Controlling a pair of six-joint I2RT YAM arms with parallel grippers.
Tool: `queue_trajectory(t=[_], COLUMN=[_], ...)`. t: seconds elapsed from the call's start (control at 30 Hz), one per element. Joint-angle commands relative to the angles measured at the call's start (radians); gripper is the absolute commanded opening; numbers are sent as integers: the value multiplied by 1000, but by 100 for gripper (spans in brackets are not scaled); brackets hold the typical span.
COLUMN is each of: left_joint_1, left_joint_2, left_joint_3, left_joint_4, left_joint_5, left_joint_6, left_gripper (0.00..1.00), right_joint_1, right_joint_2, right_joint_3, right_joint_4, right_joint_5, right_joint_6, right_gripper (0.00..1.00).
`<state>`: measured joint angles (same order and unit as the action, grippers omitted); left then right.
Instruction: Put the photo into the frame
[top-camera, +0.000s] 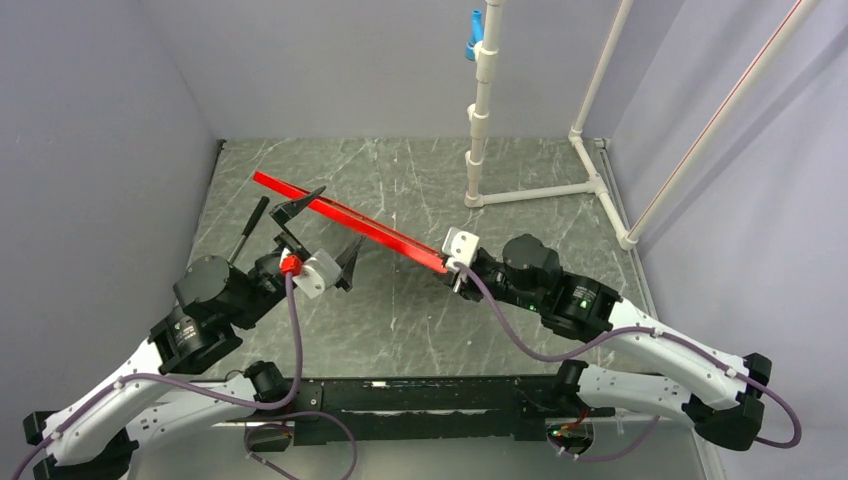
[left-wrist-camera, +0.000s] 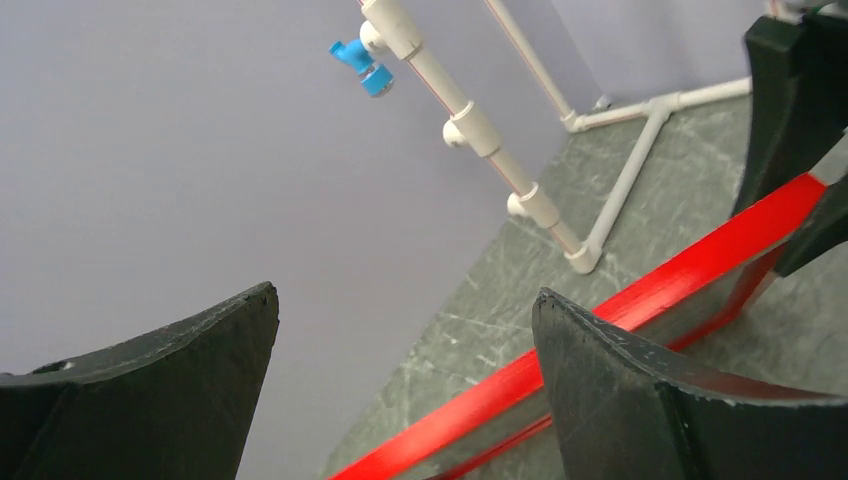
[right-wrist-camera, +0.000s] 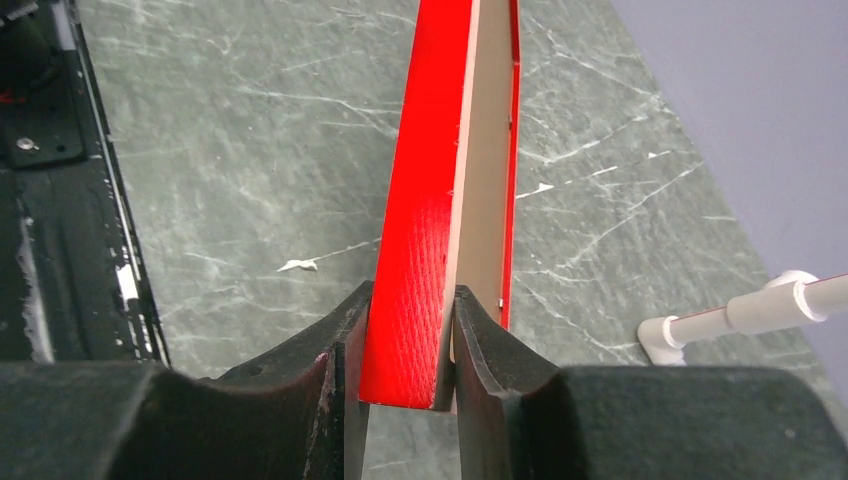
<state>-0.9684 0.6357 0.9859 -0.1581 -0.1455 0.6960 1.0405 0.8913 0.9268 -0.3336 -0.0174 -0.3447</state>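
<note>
Right jaws are clamping the frame (right-wrist-camera: 420, 180) by its near-right end, holding it edge-up; left jaws are hanging open beside it, probably ready to steady it.

Thin bright red frame (top-camera: 365, 228), off the table (top-camera: 420, 330), turned edge-on, slanting from far left to near right. Near-right end pinched between the fingers of the right gripper (right-wrist-camera: 412, 300). 1 face textured red; the other a pale tan panel (right-wrist-camera: 485, 150) inside a narrow red rim. Not discernible in any view: the photo.

Frame (top-camera: 370, 230) in right gripper (top-camera: 452, 266), beside left gripper (top-camera: 293, 196)
</note>
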Motion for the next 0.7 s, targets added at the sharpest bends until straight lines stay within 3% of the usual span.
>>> queue_trajectory(t=[0.0,0.27,0.67], left_joint_1=[1,2,1], left_joint_2=[-8,-12,-12], left_joint_3=[-27,-61,-119], left_joint_4=[65,51,72], left_joint_5=[31,16,-23], left_joint_6=[-128,-223,-412], left_gripper=[99,99,99], right_joint_1=[-38,-209,-353], right_joint_2=[15,29,114], right_joint_3=[126,163,212], right_joint_4=[-11,-39,-79], right_joint_5=[-186,-496,-855], right_joint_6=[156,231,296], right_gripper=[0,0,0])
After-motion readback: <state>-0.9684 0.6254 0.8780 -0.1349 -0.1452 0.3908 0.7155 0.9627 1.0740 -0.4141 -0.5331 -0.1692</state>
